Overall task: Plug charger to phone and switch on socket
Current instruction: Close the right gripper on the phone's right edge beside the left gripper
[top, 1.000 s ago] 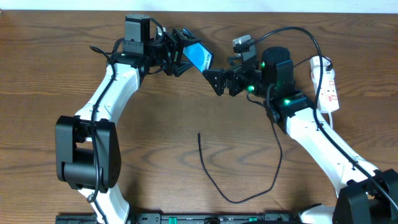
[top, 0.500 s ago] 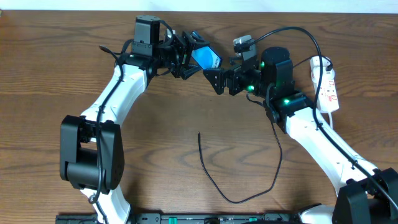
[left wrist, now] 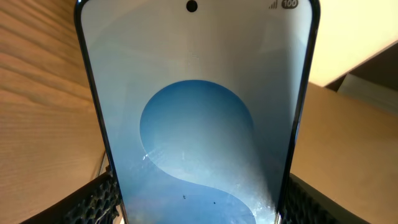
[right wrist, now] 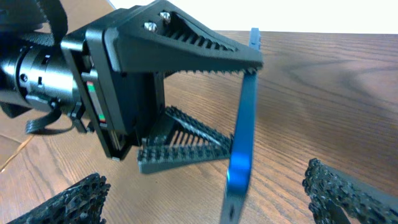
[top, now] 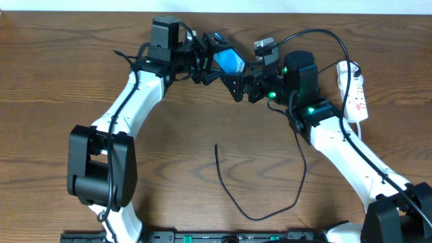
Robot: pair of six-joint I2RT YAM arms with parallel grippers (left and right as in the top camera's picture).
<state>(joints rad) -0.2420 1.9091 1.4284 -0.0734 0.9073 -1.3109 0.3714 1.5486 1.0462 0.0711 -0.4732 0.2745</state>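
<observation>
Moving right, the left gripper (top: 208,62) has carried the phone (top: 229,61) up to the right gripper (top: 235,86). Its fingers squeeze the phone's edges, likely to pass it over. The right fingers wait wide apart. The charger (top: 217,158) lies on the table (top: 67,101).
</observation>
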